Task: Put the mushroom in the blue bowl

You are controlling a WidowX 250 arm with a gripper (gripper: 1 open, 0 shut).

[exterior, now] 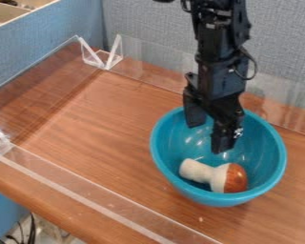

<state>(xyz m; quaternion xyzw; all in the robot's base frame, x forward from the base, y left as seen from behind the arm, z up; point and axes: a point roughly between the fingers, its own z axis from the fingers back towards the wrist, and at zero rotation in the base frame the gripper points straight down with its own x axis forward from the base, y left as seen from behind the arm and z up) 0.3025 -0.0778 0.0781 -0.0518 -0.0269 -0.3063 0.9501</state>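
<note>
Cream-stemmed, reddish-brown-capped mushroom [216, 174] lying sideways in glossy turquoise blue bowl [172, 144], claw [213, 131] open above

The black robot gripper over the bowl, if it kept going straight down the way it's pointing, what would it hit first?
Most likely the inner floor of the glossy turquoise-blue plastic bowl. The open black gripper points down inside it, seemingly behind the cream-stemmed, reddish-brown-capped toy mushroom, though depth is unclear from this single view.
</note>
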